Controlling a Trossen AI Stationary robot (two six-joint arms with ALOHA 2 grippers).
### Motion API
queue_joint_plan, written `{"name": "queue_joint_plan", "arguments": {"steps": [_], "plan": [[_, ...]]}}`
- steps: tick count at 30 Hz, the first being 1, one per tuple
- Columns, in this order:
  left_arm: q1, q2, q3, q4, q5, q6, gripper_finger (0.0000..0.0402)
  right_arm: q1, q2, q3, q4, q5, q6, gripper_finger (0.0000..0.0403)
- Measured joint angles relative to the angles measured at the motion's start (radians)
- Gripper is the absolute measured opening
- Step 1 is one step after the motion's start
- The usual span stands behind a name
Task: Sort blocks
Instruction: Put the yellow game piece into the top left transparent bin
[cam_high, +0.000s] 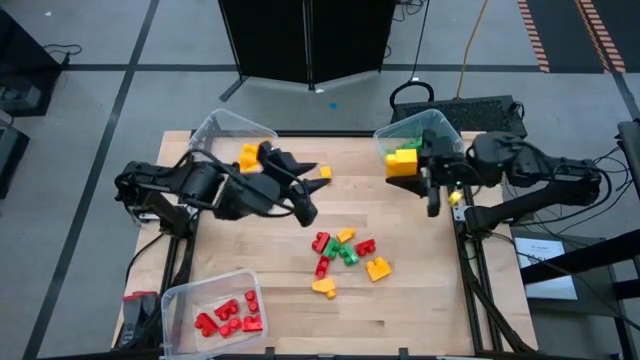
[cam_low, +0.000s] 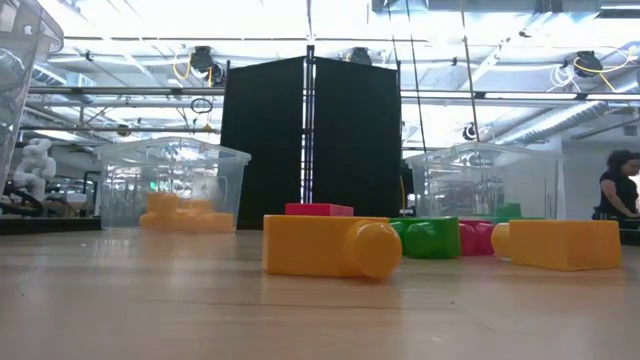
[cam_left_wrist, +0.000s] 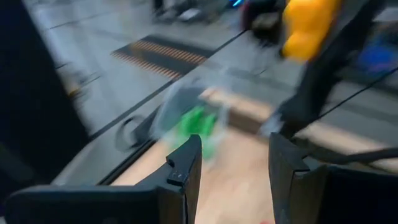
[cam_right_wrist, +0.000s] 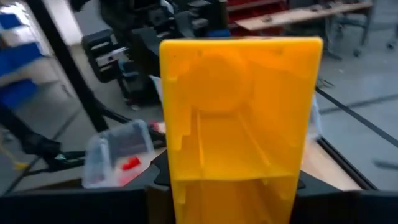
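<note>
- Blocks (cam_high: 345, 252): a mixed red, yellow and green cluster lies loose mid-desk (cam_high: 410, 310), awaiting sorting.
- Sorted ones sit by colour: red bin (cam_high: 180, 300) near corner, yellow bin (cam_high: 215, 128) far left, green bin (cam_high: 440, 122) far right.
- Right hand (cam_high: 408, 165) pinches a yellow block (cam_right_wrist: 239, 118) beside the green bin, apparently in transit.
- Left hand (cam_left_wrist: 230, 165) hangs near the yellow bin, fingers spread, nothing between them.

Your left wrist view is smeared: the clear plastic bin of green bricks (cam_left_wrist: 196, 121) is only a blur. The large yellow studded brick (cam_right_wrist: 239, 118) hides your right end effector's fingers.
</note>
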Motion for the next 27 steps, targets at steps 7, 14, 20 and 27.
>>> {"name": "queue_joint_plan", "arguments": {"steps": [7,14,20,27], "plan": [[0.053,0.030,0.000,0.366,0.136,0.233,0.0107,0.046,-0.006,0.000,0.027,-0.012,-0.002,0.0116],[0.087,0.069,0.000,0.465,0.217,0.351,0.0107,0.105,-0.006,0.000,0.076,-0.005,-0.043,0.0116],[0.130,0.104,0.001,0.521,0.311,0.358,0.0107,0.114,-0.003,0.000,0.074,-0.001,-0.091,0.0116],[0.151,0.106,0.000,0.567,0.460,0.357,0.0135,0.113,-0.002,0.000,0.070,-0.001,-0.157,0.0116]]}}
